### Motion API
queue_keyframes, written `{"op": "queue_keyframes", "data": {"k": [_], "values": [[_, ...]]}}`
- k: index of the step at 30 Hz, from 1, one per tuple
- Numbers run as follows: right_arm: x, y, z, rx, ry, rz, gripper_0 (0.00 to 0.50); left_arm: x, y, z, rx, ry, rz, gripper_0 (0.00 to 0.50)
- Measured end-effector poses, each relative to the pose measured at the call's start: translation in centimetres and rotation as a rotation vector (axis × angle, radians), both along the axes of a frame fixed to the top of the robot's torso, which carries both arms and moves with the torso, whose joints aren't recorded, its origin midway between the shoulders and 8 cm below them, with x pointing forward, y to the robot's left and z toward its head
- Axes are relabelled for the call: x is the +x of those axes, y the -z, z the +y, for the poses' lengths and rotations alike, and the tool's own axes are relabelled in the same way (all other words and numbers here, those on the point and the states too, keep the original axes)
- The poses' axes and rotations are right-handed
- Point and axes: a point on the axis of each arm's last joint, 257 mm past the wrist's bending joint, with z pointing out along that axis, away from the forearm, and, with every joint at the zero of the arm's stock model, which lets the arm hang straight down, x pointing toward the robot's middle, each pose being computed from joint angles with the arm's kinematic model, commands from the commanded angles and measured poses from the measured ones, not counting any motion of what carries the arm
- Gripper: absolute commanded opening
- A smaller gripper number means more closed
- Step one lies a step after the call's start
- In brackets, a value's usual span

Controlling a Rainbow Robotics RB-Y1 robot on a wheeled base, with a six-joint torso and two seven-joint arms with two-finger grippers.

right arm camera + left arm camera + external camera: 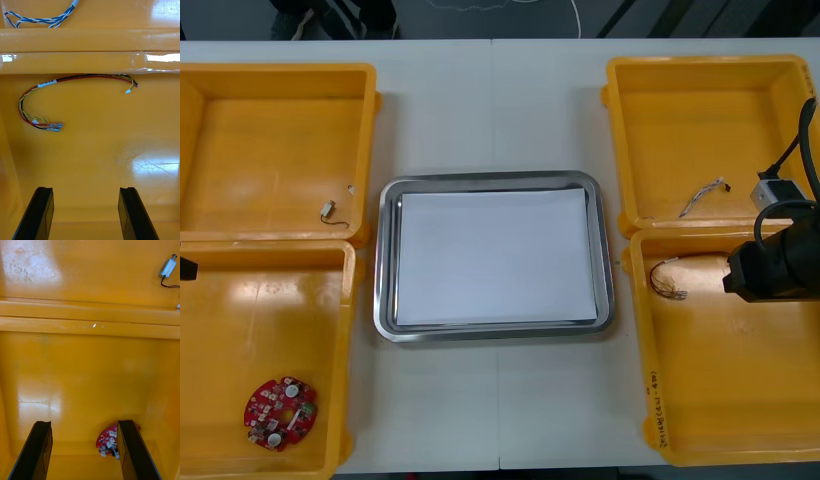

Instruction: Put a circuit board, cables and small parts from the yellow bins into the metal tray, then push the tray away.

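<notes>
Starting from the metal tray [498, 181], we see only its white inside and none of the task's things on it, so we judge that loading has not begun. The round red circuit board [280, 412] lies in the near left yellow bin [240, 330]. A small metal part [328, 211] lies in the far left yellow bin [270, 150]. On the other side, the twisted blue and white cable [702, 196] lies in the far right yellow bin [700, 120]. The red and yellow cable [670, 292] lies curled in the near right yellow bin [740, 390], close to its far wall.

Our right gripper [86, 191] hangs over that near right bin with its 2 fingers spread and nothing between them, the red and yellow cable ahead of them and apart. Our left gripper [84, 423] hangs over the near left bin, fingers likewise spread on nothing, with the circuit board just beside 1 finger. Every pick, and the push of the tray, is left to do.
</notes>
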Motion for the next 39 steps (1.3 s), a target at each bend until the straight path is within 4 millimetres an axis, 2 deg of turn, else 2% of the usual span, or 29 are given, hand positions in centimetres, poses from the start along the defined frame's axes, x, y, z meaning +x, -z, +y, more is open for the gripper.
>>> {"op": "queue_keyframes", "data": {"k": [39], "values": [[0.00, 0.00, 0.00, 0.000, 0.000, 0.000, 0.500, 0.00, 0.00, 0.00, 0.000, 0.000, 0.000, 0.500]]}}
